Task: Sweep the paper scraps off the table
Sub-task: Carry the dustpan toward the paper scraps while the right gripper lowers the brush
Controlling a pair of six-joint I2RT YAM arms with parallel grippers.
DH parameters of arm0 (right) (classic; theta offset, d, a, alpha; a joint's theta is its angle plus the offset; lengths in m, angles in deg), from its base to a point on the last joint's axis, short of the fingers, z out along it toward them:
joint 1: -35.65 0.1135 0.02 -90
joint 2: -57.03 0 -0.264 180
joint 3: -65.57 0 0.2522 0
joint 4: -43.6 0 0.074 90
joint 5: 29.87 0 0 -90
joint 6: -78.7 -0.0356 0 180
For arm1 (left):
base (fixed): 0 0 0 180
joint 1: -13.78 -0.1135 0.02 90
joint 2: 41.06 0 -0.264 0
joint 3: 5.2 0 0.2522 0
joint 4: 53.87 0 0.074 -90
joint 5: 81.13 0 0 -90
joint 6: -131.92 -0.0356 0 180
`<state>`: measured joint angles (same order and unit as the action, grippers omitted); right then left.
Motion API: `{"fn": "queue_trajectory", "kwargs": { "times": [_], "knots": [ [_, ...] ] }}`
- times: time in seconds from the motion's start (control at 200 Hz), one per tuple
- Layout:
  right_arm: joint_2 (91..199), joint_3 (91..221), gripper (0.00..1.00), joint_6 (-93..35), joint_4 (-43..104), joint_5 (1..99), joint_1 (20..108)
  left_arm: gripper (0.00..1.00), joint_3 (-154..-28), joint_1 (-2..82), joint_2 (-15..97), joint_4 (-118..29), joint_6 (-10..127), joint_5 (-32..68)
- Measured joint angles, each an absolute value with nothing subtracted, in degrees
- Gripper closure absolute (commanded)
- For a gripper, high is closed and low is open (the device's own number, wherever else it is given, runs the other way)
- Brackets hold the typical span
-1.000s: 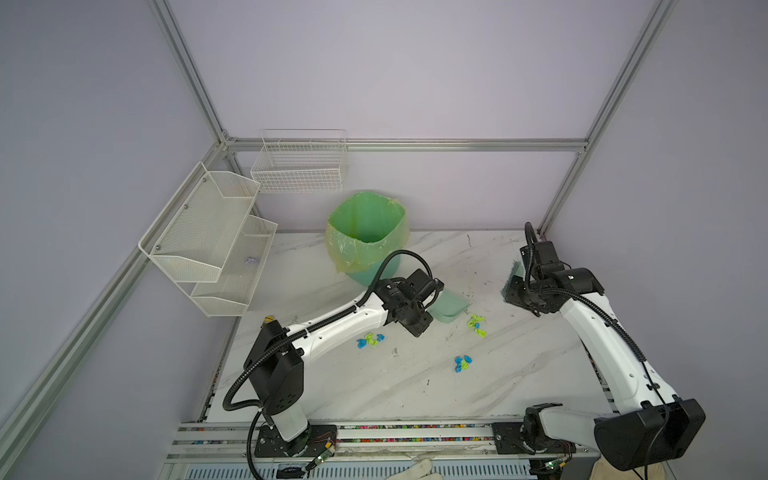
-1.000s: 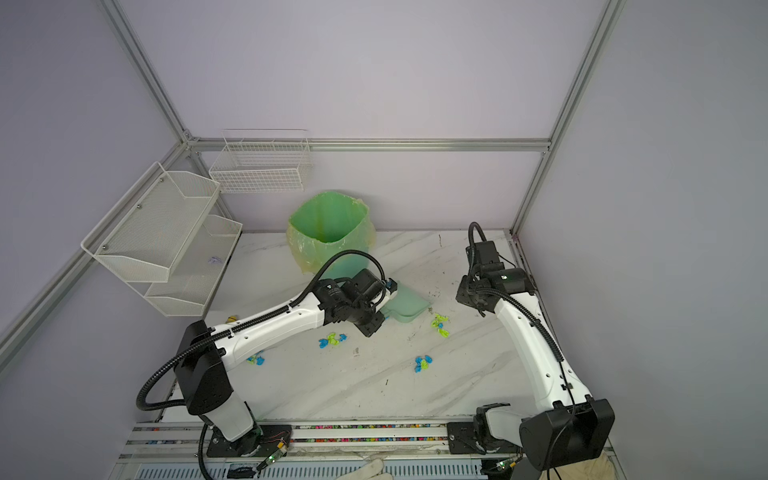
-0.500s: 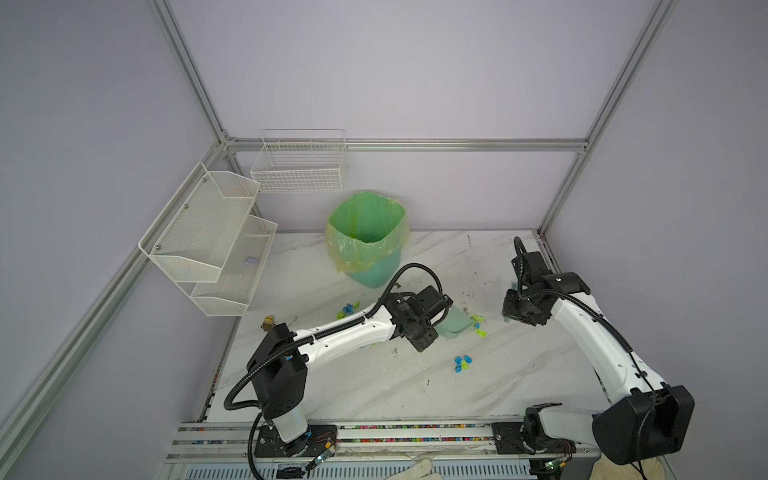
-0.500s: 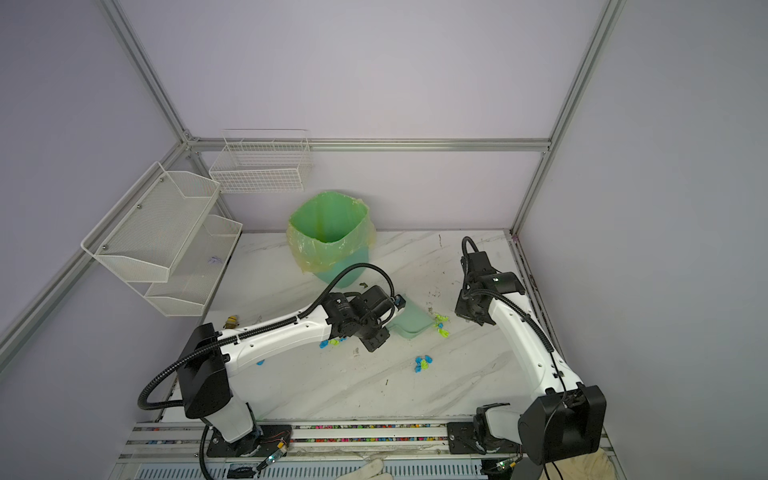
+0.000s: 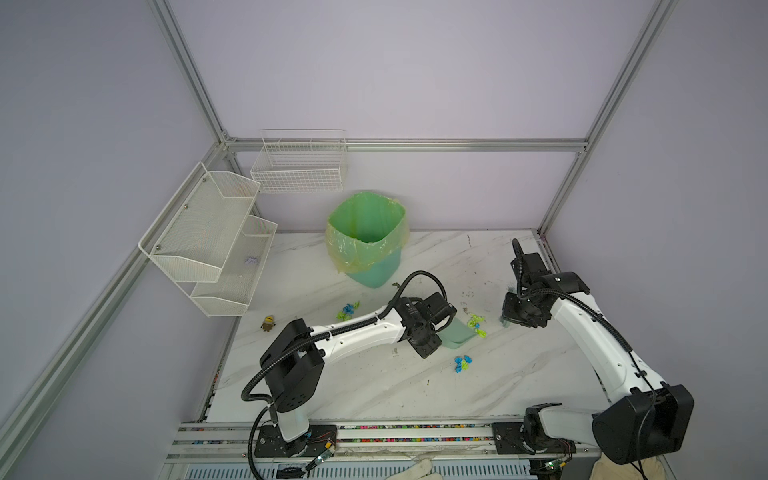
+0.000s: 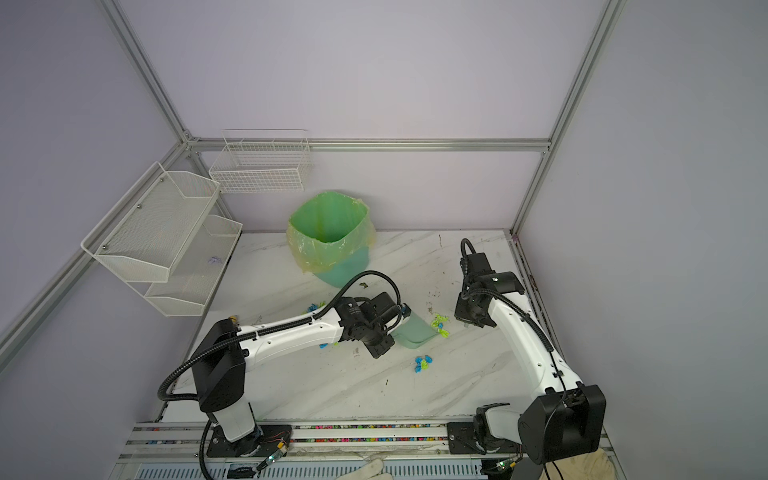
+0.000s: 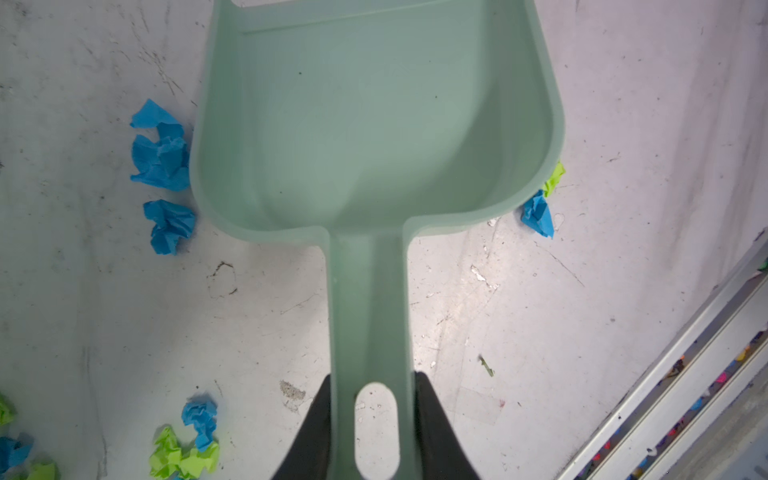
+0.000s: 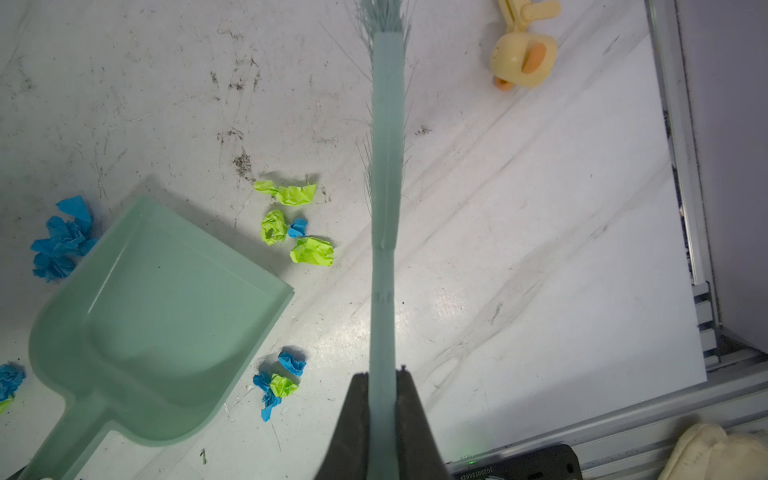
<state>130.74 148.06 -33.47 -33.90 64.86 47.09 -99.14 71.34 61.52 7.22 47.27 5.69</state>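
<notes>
White arm shells point(image 5: 361, 336), black joint housings point(image 5: 293, 374), black ribbed cable loops point(image 5: 417, 273), small screw holes point(image 5: 340, 344); black tapered fingers point(image 7: 311, 432).

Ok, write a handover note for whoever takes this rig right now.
Left end effector: shut on the dustpan handle; pan empty.
Right end effector: shut on the brush handle.
Paper scraps: on the table; one lime-green cluster lies between pan mouth and brush, others around the pan and left arm.
Done: tools grasped, nothing collected.
Left: sweep every cluster into the pan, likely emptying it into the green-lined bin.

Green-lined bin point(image 5: 357, 249), white mesh shelves point(image 5: 187, 232), yellow toy figure point(image 5: 269, 322)
</notes>
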Motion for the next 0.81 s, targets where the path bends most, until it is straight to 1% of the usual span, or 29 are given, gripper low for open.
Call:
{"fn": "queue_trajectory", "kwargs": {
  "times": [0.355,0.545,0.805],
  "knots": [
    [130.7,147.1,1.0,-33.4,-33.8,63.4,47.8,1.0,-98.8,74.2,63.3,7.3,47.3,3.4],
    [130.7,146.2,1.0,-33.3,-33.7,62.0,48.6,1.0,-98.8,74.3,63.8,7.2,47.3,2.9],
    [130.7,144.0,1.0,-33.1,-32.7,58.9,53.6,1.0,-98.9,73.9,67.4,7.1,47.3,3.0]
  ]
}}
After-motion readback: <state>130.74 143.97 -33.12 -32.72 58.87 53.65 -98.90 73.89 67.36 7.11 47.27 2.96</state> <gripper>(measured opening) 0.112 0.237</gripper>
